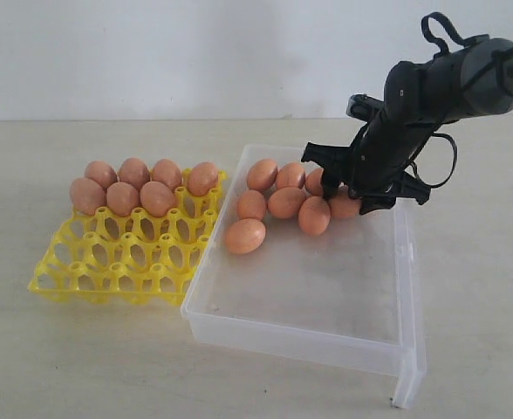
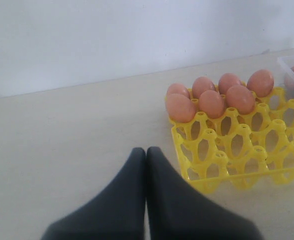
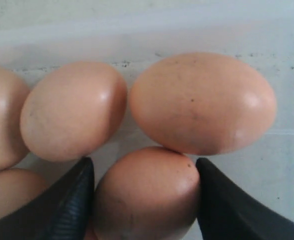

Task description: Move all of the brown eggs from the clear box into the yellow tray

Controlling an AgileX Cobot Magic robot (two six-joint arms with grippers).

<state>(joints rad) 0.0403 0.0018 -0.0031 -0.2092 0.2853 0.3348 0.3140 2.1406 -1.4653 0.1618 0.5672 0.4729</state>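
Several brown eggs [image 1: 286, 202] lie bunched at the far end of the clear box [image 1: 326, 288]. Several more fill the far cups of the yellow tray [image 1: 117, 262], which stands left of the box. My right gripper [image 3: 144, 161] reaches down into the box, and its two black fingers press on either side of one brown egg [image 3: 147, 195] that still rests among its neighbours [image 3: 202, 102]. In the exterior view the right gripper [image 1: 344, 194] covers the far right eggs. My left gripper [image 2: 146, 150] is shut and empty over bare table beside the yellow tray [image 2: 237, 150].
The near cups of the tray [image 1: 143, 253] hold nothing. The near half of the box floor [image 1: 309, 297] is bare. A clear flange [image 1: 409, 367] hangs down at the box's near right corner. A white wall [image 1: 195, 52] rises behind the table.
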